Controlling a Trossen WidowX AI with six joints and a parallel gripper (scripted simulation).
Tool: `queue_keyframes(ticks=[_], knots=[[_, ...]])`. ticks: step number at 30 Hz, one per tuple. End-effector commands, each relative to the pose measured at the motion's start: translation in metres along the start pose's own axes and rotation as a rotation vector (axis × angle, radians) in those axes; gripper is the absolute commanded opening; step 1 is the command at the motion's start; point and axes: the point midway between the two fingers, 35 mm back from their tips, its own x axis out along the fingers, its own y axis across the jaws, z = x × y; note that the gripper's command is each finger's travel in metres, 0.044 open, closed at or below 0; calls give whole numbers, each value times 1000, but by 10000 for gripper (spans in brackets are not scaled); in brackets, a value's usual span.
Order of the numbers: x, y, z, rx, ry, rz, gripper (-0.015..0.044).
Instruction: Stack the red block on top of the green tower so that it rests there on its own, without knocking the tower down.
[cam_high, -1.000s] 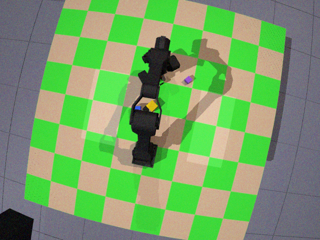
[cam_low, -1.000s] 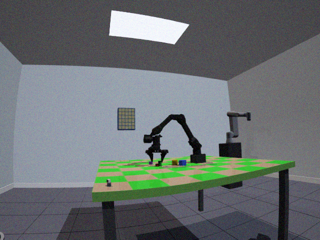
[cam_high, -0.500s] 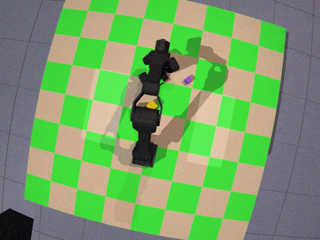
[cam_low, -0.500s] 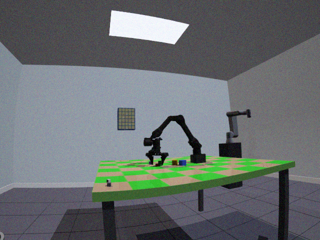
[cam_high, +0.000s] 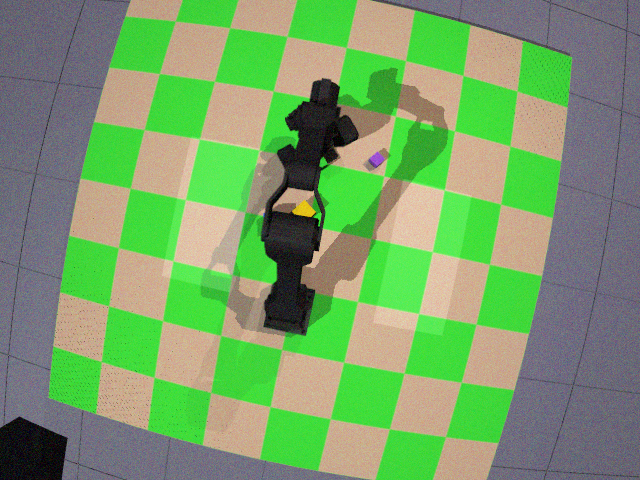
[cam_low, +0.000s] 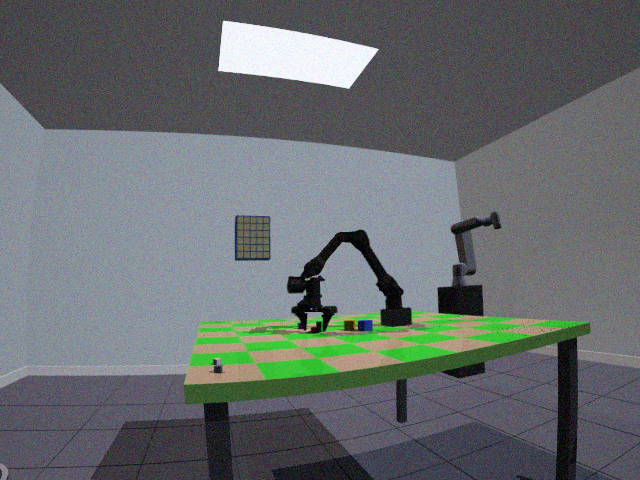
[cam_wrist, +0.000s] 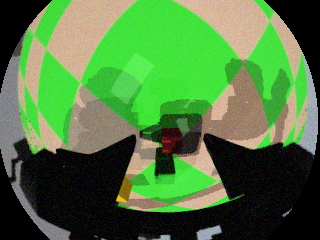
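Note:
The red block (cam_low: 314, 329) (cam_wrist: 170, 141) sits low at the table, between the open fingertips in the wrist view, with a dark shadow around it. The green tower (cam_low: 318, 325) (cam_wrist: 165, 164) looks very dark and stands close beside the red block, nearer the arm's base; I cannot tell whether they touch. My gripper (cam_low: 314, 329) (cam_wrist: 170, 137) is wide open and points down, its fingertips near table height on either side of the red block. It touches neither block that I can see. In the top view the arm hides the red block and the tower.
A yellow block (cam_high: 303, 209) (cam_low: 349, 324) (cam_wrist: 124, 190) and a blue block (cam_low: 364, 324) lie between the tower and the arm's base. A purple block (cam_high: 376, 159) (cam_low: 300, 326) lies to one side of the gripper. A small grey and white object (cam_low: 217, 365) stands near the table corner.

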Motion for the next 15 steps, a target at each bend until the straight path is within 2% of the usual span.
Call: queue_keyframes(ticks=[1, 13, 15], knots=[[0, 0, 0, -4, 2, -2, 387], [0, 0, 0, -4, 2, -2, 72], [0, 0, 0, -4, 2, -2, 59]])
